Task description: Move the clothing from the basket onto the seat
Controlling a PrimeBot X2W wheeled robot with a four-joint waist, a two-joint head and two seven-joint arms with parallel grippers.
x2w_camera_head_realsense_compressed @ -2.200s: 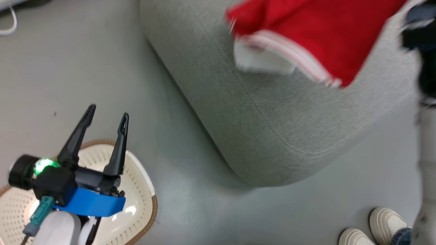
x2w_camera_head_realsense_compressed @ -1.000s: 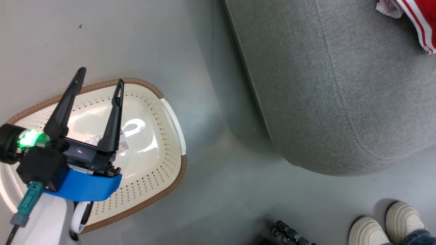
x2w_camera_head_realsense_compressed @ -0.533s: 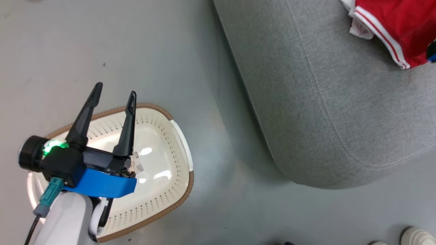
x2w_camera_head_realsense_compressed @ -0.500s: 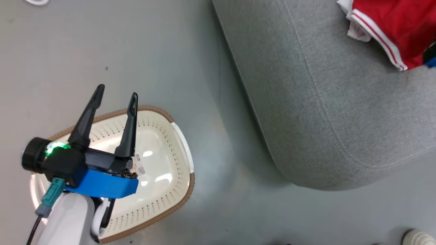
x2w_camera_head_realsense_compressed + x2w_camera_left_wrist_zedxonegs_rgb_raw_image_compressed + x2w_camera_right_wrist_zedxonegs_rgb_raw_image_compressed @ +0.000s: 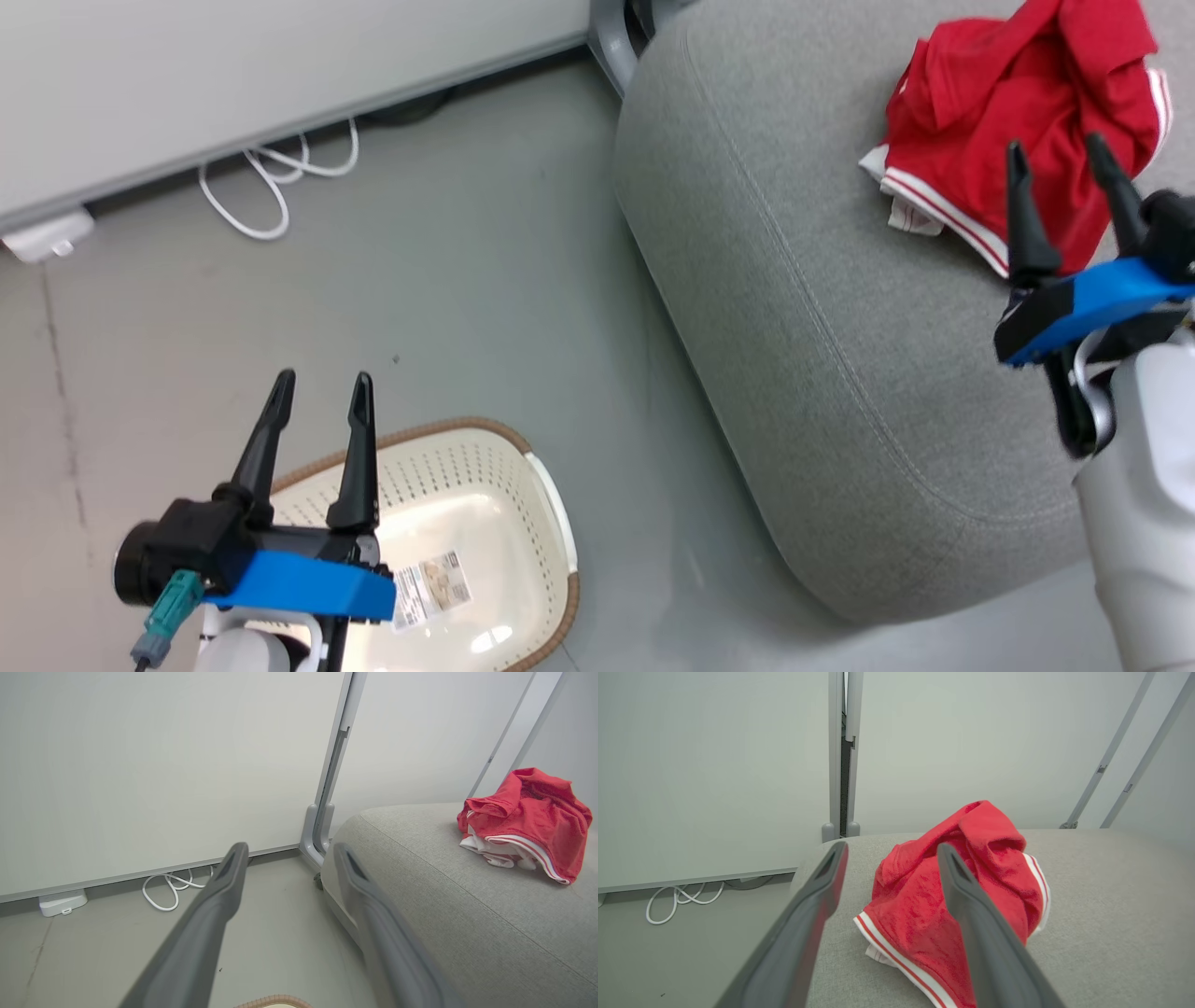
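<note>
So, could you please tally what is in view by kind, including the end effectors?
Red clothing heap: 1 (separate garments cannot be told apart)
Basket: 1
Seat: 1
End effectors: 2 (left end effector, right end effector, both open)
White cable: 1
Total: 6

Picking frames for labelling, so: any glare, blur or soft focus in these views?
Head view: sharp, with glare patches inside the basket. Left wrist view: the left gripper is soft near the lens, the clothing crisp. Right wrist view: the right gripper equally soft, clothing sharp.
</note>
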